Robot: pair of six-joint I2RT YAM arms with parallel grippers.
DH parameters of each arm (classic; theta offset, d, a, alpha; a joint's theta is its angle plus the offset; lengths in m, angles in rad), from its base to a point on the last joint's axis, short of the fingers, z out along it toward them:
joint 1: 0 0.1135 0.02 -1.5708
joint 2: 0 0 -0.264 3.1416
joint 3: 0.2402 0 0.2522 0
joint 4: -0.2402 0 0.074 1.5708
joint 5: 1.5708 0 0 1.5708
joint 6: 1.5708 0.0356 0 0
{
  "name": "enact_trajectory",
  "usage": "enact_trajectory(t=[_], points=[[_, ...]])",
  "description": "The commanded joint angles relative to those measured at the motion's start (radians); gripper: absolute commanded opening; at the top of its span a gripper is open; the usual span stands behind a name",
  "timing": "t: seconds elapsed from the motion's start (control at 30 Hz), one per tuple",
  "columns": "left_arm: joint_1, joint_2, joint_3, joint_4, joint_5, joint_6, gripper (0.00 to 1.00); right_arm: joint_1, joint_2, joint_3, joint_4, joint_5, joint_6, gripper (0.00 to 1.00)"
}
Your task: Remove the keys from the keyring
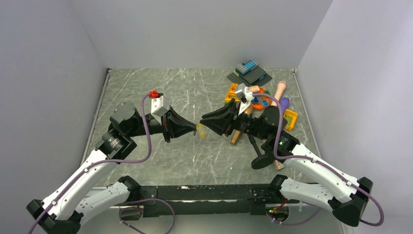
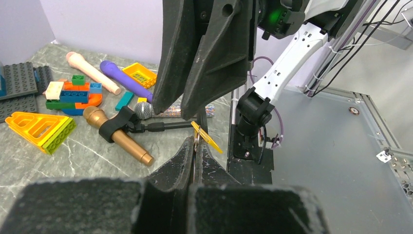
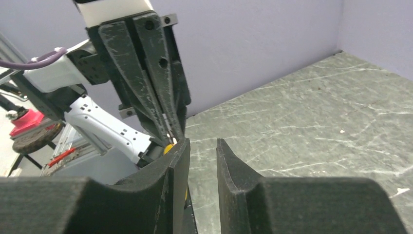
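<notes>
**Two arms meeting over the middle of the marbled grey surface.** The left hand is pressed together at its tips. The keyring, a thin grey wire loop, is pinched between them and held clear of the surface. A small flat yellow-gold key is seen projecting from the loop at a slant; only this one key can be made out.

The right hand is set opposite the left, almost tip to tip. Its fingers are partly spread. A narrow gap is left between them, through which bare surface is seen, and nothing is held in it. The key is located just beside the tip of one right finger, outside the gap; whether it is touched cannot be told.

Toys are gathered at the right rear of the surface:
- A gold toy microphone is clipped in a black stand and lies tilted beneath the right arm.
- The stand's round black base is seen nearer the arm mounts.
- A purple toy microphone and a pink one lie side by side.
- Coloured building bricks and a yellow wedge-shaped piece lie close by.
- Grey baseplates are placed at the far right corner.
</notes>
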Motion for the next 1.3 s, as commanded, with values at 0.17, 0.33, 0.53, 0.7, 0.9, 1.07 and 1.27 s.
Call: enact_trajectory(t=[0.17, 0.33, 0.53, 0.7, 0.9, 1.07, 1.27], points=[[0.006, 0.026, 0.018, 0.008, 0.027, -0.002, 0.0, -0.002, -0.004, 0.056, 0.045, -0.103, 0.011, 0.3], [0.006, 0.026, 0.021, 0.001, 0.023, 0.0, 0.0, -0.001, 0.025, 0.054, 0.057, -0.125, 0.021, 0.27], [0.006, 0.035, 0.023, -0.001, 0.028, -0.003, 0.0, -0.001, 0.046, 0.055, 0.06, -0.134, 0.023, 0.2], [0.007, 0.036, 0.024, -0.007, 0.025, 0.0, 0.0, -0.001, 0.046, 0.051, 0.057, -0.13, 0.023, 0.07], [0.006, 0.049, 0.029, -0.012, 0.041, -0.002, 0.0, -0.001, 0.047, 0.059, 0.036, -0.13, 0.011, 0.04], [0.006, 0.064, 0.034, -0.016, 0.069, 0.002, 0.0, 0.0, 0.071, 0.081, -0.012, -0.165, -0.009, 0.0], [0.007, 0.106, 0.058, -0.049, 0.09, 0.012, 0.0, -0.001, 0.104, 0.12, -0.129, -0.2, -0.071, 0.0]])
